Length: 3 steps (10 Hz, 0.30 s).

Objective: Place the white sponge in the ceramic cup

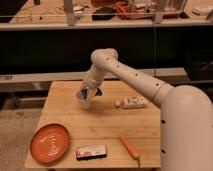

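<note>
Ceramic cup [84, 99] under gripper [89, 93], orange plate [50, 143] apart

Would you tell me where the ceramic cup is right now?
The ceramic cup stands on the wooden table's far-left part, directly under the gripper, above the orange plate.

no readable text, brand, number or sign anywhere, markings on the flat packet [91, 151] at the table's front edge too blurred to make out, gripper [89, 94] just above the ceramic cup [83, 100], unlabelled
</note>
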Tool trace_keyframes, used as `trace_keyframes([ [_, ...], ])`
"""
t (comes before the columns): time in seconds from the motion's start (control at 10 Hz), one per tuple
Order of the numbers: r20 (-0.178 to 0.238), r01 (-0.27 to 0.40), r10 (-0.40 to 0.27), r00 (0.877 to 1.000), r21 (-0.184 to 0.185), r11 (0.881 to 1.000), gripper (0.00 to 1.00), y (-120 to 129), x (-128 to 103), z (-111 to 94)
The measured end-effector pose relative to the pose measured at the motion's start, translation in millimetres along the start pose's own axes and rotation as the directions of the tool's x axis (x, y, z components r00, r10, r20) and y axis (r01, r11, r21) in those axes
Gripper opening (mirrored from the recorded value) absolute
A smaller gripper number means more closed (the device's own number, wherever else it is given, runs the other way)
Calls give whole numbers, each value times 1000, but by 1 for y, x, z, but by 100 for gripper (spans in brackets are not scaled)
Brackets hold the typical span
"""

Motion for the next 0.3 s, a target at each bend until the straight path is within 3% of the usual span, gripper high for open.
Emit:
trace_keyframes([
  [0.3, 0, 2, -2, 1000, -1, 1000, 44, 0, -1, 0],
])
